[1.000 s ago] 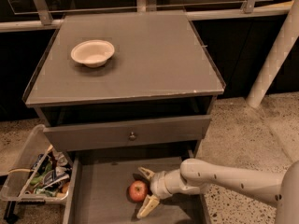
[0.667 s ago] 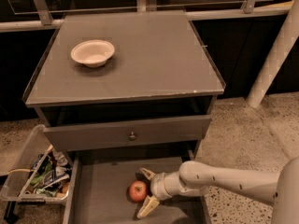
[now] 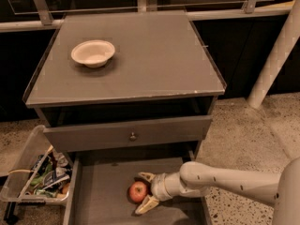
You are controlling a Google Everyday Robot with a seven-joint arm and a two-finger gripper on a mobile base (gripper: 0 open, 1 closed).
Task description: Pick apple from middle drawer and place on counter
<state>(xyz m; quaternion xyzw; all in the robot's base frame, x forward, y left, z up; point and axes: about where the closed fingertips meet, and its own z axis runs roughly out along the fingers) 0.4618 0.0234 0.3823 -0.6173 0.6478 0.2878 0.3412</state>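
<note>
The apple (image 3: 138, 191), small, red with yellowish patches, lies on the flat grey floor of the pulled-out middle drawer (image 3: 103, 191). My gripper (image 3: 144, 191) reaches in from the right on a pale arm. Its two pale fingers are spread, one behind the apple and one in front of it, so the apple sits between them at their tips. The counter (image 3: 150, 55) is the grey-brown top of the cabinet, above the drawer.
A white bowl (image 3: 93, 53) stands on the counter's left rear. A closed drawer front with a round metal knob (image 3: 133, 136) sits above the open drawer. A clear bin (image 3: 35, 172) of packets stands on the terrazzo floor at the left. A pale post (image 3: 276, 55) rises at the right.
The view has not shifted. The gripper stays around the apple in the drawer, and its fingers have begun to close.
</note>
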